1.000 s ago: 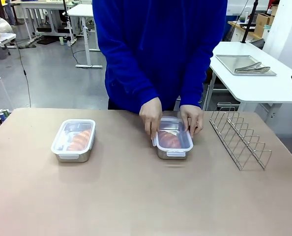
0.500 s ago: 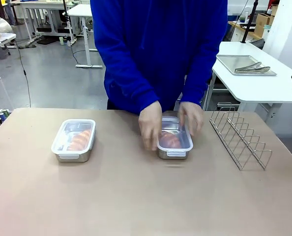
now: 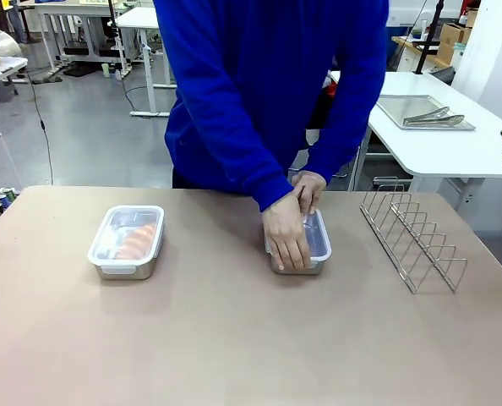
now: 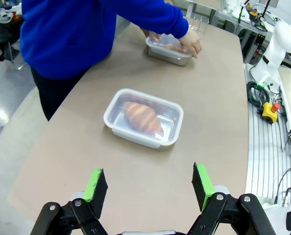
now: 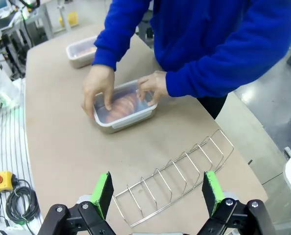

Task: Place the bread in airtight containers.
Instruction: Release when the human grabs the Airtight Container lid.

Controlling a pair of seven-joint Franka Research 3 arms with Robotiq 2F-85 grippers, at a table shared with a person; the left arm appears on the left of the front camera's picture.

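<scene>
From the front, the person's hands have shifted over the last second: they were spread on either side of the right-hand container, and now one hand lies flat on its translucent lid, pressing toward the near end, while the other hand is at the far end. I judge this to be the lid being pressed shut, which would make it the last step of the task, since the other container has not moved and sits lidded, well to the left on the worktop, with its croissant visible through the plastic. The wire rack stands apart to the right. In the left wrist view, the left tool hovers above the near worktop edge with its jaws wide apart and nothing between the green pads; the closed container lies ahead of it with the croissant lying diagonally inside, and the person works on the second container farther off. In the right wrist view, the right tool likewise hangs spread and empty above the wire rack, with the person's hands on the lid beyond it; the second croissant shows orange through the plastic between the fingers, though whether the lid is fully seated all round is hard to tell under the hands.
</scene>
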